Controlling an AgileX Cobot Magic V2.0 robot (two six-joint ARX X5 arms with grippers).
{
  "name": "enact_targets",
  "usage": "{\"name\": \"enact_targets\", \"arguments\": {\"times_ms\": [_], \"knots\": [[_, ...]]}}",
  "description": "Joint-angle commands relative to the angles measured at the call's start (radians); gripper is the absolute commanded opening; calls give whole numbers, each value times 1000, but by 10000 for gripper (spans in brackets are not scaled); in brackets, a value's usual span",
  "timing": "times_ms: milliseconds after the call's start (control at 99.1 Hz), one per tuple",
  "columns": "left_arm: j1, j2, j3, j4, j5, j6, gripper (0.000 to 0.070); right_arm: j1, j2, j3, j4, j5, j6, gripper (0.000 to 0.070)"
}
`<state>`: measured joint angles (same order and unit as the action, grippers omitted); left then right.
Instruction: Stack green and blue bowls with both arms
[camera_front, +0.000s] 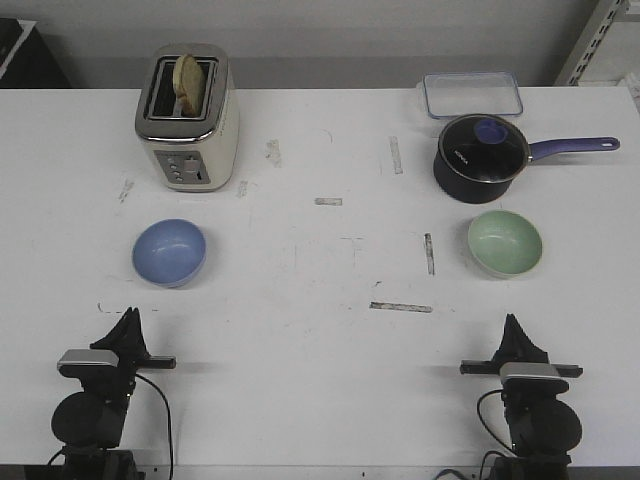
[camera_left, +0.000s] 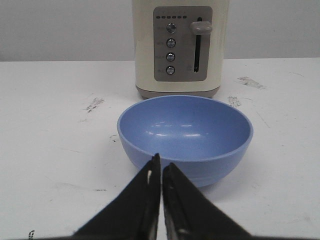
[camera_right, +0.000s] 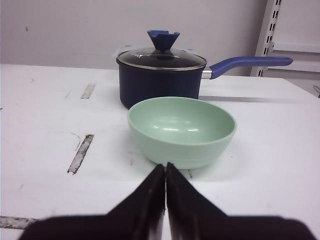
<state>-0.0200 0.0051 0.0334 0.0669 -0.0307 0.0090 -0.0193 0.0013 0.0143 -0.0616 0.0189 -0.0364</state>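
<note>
The periwinkle blue bowl (camera_front: 169, 251) sits upright and empty on the left of the white table; it also shows in the left wrist view (camera_left: 186, 135). The mint green bowl (camera_front: 505, 243) sits upright and empty on the right; it also shows in the right wrist view (camera_right: 181, 128). My left gripper (camera_front: 130, 315) is shut and empty, low at the front edge, short of the blue bowl (camera_left: 160, 163). My right gripper (camera_front: 512, 322) is shut and empty, short of the green bowl (camera_right: 165, 166).
A cream toaster (camera_front: 187, 118) with bread in a slot stands behind the blue bowl. A dark navy saucepan (camera_front: 481, 156) with glass lid and purple handle stands just behind the green bowl. A clear container (camera_front: 472, 95) lies at the back right. Tape marks dot the table.
</note>
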Motion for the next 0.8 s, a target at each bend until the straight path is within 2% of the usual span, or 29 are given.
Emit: {"name": "enact_targets", "arguments": {"times_ms": [0, 434, 515, 666, 787], "knots": [[1, -1, -21, 16, -3, -3, 1, 2, 0, -2, 14, 0, 14, 0], [1, -1, -21, 9, -3, -2, 1, 0, 0, -2, 24, 13, 17, 0], [1, -1, -21, 9, -3, -2, 1, 0, 0, -2, 97, 14, 17, 0], [1, -1, -21, 9, -3, -2, 1, 0, 2, 42, 332, 26, 38, 0], [1, -1, -21, 8, -3, -2, 1, 0, 67, 194, 357, 41, 66, 0]]}}
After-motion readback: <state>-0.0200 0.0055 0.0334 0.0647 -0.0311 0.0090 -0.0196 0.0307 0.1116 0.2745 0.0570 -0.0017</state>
